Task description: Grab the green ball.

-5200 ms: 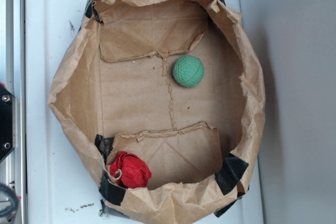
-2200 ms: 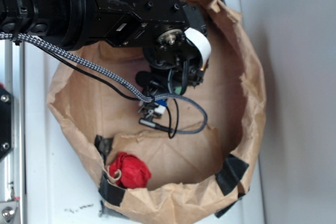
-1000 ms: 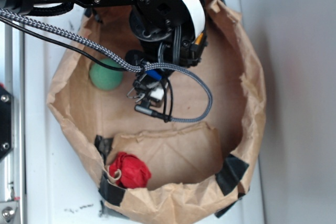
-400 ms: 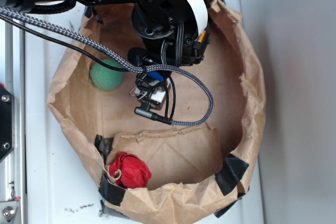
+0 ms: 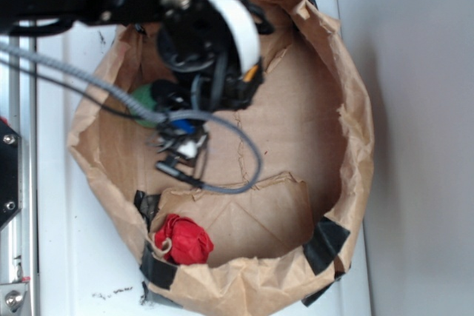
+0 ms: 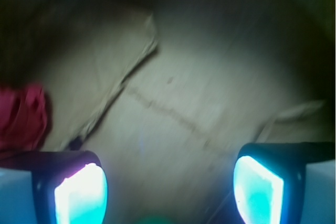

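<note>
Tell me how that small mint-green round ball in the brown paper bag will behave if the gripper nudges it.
The small mint-green round ball will probably roll, being round on the flat floor of the brown paper bag. The bag's wall beside it should stop it. The gripper is open with only the ball's top edge between its fingers, so an off-centre close may squirt it out.

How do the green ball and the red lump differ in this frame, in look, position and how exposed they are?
The green ball is mint green and mostly hidden under the arm; the red lump is red, wrinkly and fully exposed. The ball sits by the left wall of the paper bag, while the lump rests at the lower-left rim, clear of the arm. In the wrist view, the ball peeks in between the fingers of the open claw; the lump lies far left. Both are inside the bag.
</note>
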You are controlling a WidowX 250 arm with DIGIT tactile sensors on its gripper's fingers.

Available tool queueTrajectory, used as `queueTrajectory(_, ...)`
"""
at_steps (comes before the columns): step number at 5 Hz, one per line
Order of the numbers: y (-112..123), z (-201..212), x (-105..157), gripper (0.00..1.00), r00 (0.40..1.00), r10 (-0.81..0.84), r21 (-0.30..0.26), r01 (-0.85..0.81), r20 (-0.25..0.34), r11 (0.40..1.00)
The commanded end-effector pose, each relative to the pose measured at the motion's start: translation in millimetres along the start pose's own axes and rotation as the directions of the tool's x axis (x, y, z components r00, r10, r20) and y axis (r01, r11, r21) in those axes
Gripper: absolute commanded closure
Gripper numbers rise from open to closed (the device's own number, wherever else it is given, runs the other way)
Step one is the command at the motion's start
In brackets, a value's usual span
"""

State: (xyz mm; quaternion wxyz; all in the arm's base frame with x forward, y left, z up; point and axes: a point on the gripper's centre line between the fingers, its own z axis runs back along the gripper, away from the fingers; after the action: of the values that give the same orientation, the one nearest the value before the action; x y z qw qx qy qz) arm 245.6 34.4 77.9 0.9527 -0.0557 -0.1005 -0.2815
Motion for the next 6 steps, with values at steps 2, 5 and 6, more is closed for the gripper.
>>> queueTrajectory(2,-25,8,-10,0.00,0.997,-0.074,-0.017,0.073,-0.026,0.997)
queueTrajectory(5,-15,34,-25,0.00,0.999,-0.033,0.070,0.035,-0.024,0.997)
queueTrajectory(6,-9,14,-17,0.00,0.997,-0.032,0.073,0.037,-0.065,0.997)
